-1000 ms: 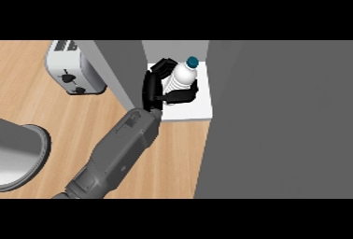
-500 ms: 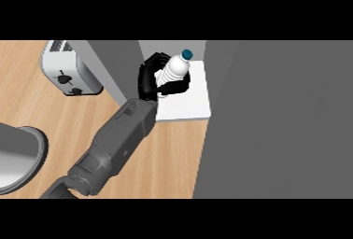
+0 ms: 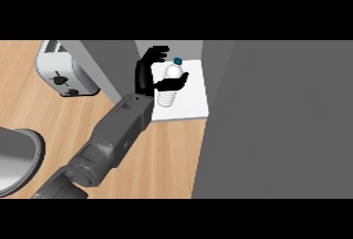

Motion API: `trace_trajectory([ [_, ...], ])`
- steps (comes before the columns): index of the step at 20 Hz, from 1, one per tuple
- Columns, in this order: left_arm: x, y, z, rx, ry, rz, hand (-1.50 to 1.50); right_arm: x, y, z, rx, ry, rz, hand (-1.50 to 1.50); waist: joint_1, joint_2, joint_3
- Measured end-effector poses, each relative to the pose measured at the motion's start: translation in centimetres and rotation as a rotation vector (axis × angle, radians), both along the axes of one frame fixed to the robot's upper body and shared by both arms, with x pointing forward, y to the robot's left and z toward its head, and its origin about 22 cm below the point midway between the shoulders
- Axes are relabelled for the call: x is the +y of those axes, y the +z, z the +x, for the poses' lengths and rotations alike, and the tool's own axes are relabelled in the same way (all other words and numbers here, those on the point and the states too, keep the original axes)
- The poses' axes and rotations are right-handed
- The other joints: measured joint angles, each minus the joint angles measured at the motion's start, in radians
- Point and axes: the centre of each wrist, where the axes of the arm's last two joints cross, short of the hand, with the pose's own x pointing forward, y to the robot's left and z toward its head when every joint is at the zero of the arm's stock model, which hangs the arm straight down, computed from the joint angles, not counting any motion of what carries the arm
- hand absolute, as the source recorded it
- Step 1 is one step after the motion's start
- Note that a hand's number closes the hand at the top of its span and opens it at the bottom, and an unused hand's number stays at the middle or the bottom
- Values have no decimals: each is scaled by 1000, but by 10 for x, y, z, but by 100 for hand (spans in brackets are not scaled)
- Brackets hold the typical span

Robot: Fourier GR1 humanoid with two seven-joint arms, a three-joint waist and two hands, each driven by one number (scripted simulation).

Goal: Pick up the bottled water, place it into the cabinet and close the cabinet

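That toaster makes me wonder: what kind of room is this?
Most likely a kitchen: a toaster stands on a wooden counter, beside an open cabinet where a hand has let go of bottled water.

The cabinet opening [image 3: 193, 100] looks pretty narrow: grey door [image 3: 276, 121] crowds its right side, toaster [image 3: 66, 70] sits left; the wooden counter [image 3: 165, 158] below looks passable.

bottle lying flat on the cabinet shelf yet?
No, the bottled water stands cap-up on the white cabinet shelf, with the left robot hand beside it.
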Motion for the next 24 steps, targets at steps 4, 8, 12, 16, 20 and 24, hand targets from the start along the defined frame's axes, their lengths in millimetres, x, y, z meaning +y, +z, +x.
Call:
trace_trajectory([
  [4, 0, 5, 4, -5, 3, -4, -150, 0, 0, 2, -10, 9, 2, -150, -4, 3, 0],
  [8, 1, 8, 6, -2, -8, -21, -150, 0, 1, 3, -12, 8, 6, -150, -3, 5, 0],
  [12, 5, 8, 8, -9, -11, -55, -150, 0, 1, 2, -10, 12, 8, -150, -5, 5, -1],
  [16, 4, 9, 8, -25, -38, -38, -150, 0, 0, 2, -11, 16, 11, -150, -5, 4, 0],
  [20, 0, 17, 12, -45, -85, -54, -150, -2, -2, 1, -13, 11, 8, -150, -7, 4, 0],
  [24, -5, 21, 11, -82, -190, -134, -150, -2, -2, 1, -13, 16, 7, -150, -2, 1, 0],
])
